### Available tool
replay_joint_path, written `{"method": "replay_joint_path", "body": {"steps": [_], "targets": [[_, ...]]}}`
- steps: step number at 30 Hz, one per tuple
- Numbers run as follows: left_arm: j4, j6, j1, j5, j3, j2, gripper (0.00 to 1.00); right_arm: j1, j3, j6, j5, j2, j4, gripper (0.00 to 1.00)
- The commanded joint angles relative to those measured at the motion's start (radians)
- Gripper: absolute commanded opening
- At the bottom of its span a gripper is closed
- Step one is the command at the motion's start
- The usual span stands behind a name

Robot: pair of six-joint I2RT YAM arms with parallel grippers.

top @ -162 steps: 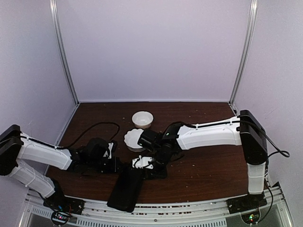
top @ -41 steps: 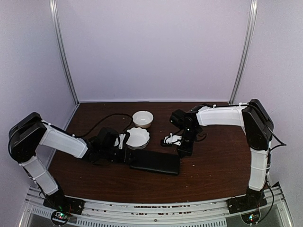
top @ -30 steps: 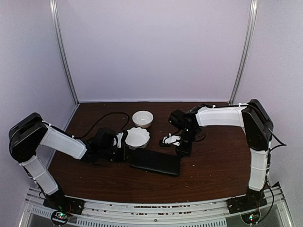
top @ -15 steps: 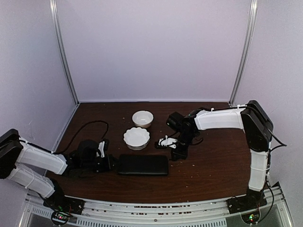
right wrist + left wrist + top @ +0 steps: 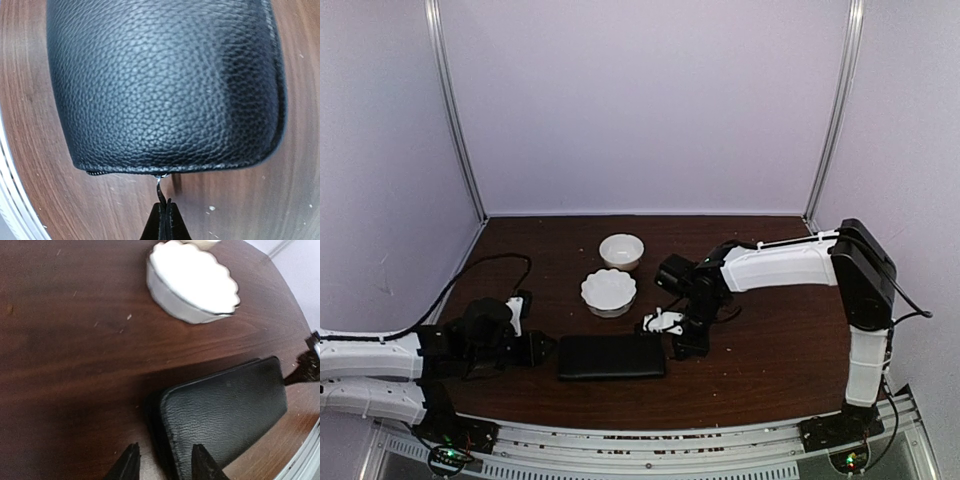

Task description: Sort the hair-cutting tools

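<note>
While the flat black rectangular leather case (image 5: 612, 357) lies flat at lower centre of the overhead view, on the dark brown wooden table (image 5: 775, 350), an arm stands at each end of it. Left gripper (image 5: 165, 463) low at the case's left end, jaws parted; the rounded corner of the case sits in the gap between the two black fingertips (image 5: 131, 462), with a dark strip showing beside it, so no clamp that I can see. Right gripper (image 5: 164, 216) at the case's right end, fingers pressed together on the thin silver metal zipper pull (image 5: 160, 186), which hangs off the seam at the case's edge. Zip line looks closed along that edge. White scalloped bowl (image 5: 609, 291) just above the case, apart from it; plain round white bowl (image 5: 621, 250) further up, near the scalloped one. Both bowls look bare inside. The hair-cutting tools show in no view; cannot tell where they are.
</note>
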Motion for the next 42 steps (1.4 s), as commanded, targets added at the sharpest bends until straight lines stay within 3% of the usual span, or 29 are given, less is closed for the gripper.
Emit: {"method": "replay_joint_path", "body": {"steps": [1,6,16,20,29,35,42], "targets": [[-0.180,0.368,-0.138,-0.176,0.152,-0.069,0.40,-0.025,0.047,0.003,0.022,0.016,-0.061,0.00],[-0.162,0.573,-0.278,-0.187,0.246,0.069,0.40,-0.030,0.070,0.005,0.021,0.032,-0.071,0.00],[-0.190,0.831,-0.520,-0.303,0.538,0.564,0.39,-0.034,0.056,0.013,0.011,0.033,-0.062,0.00],[-0.178,0.879,-0.538,-0.354,0.619,0.688,0.40,-0.035,0.050,0.006,-0.002,0.027,-0.061,0.00],[-0.109,0.978,-0.539,-0.352,0.699,0.808,0.40,-0.035,0.024,-0.009,-0.061,0.009,-0.071,0.00],[-0.101,1.002,-0.538,-0.366,0.735,0.890,0.40,-0.034,0.022,-0.013,-0.071,0.014,-0.071,0.00],[-0.115,0.960,-0.525,-0.489,0.798,0.966,0.36,-0.033,-0.007,-0.093,-0.162,0.003,-0.127,0.00]]}}
